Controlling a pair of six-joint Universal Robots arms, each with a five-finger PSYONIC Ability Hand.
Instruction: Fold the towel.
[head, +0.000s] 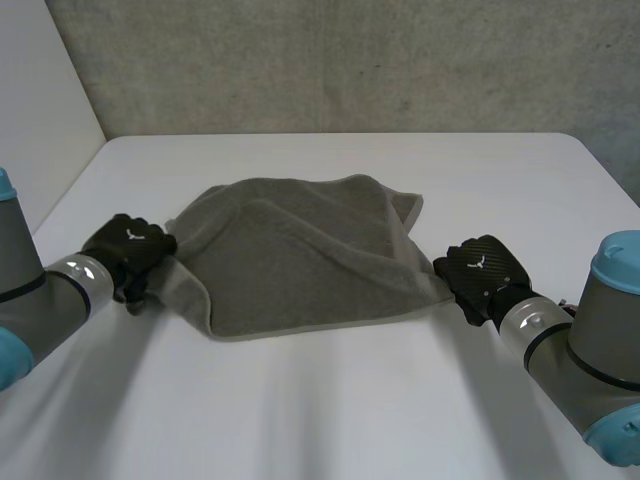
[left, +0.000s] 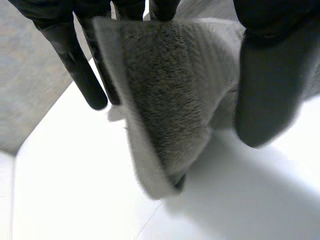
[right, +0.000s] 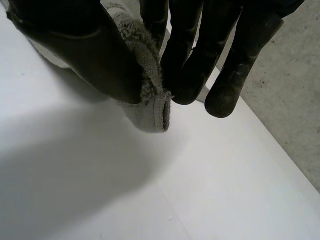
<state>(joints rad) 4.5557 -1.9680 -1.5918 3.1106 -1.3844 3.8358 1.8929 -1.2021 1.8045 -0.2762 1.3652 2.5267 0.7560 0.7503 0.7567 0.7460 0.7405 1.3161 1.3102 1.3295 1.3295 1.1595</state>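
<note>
Table: white top (head: 330, 400), takes up most of the head view, everything else sits on it.
Wall: rough grey wall (head: 350, 60) right behind the table's far edge.
Towel: grey terry towel (head: 300, 255) spread out around the middle of the table, between the two hands. It's mostly flat, but there are a few long creases and the far right corner is a bit rumpled. The left side edge is at the left hand and the near right corner is at the right hand.
Arms: left arm (head: 30, 300) and right arm (head: 590, 340) both come in low from the near side, angled inward toward the towel, wrists close to the tabletop.
Left hand: the left hand (head: 128, 250) is right at the towel's left edge, toward its near end. In its wrist view the towel (left: 165, 100) edge is raised off the table and runs between the fingers (left: 75, 65) and the thumb (left: 265, 90), so it looks clamped on that edge.
Right hand: the right hand (head: 482, 270) is at the near right corner. Its wrist view is pretty clear: the thumb (right: 75, 45) and fingers (right: 190, 65) are squeezed together on the towel (right: 150, 107) corner, and the hemmed tip pokes out just below the fingertips, a bit above the table.
</note>
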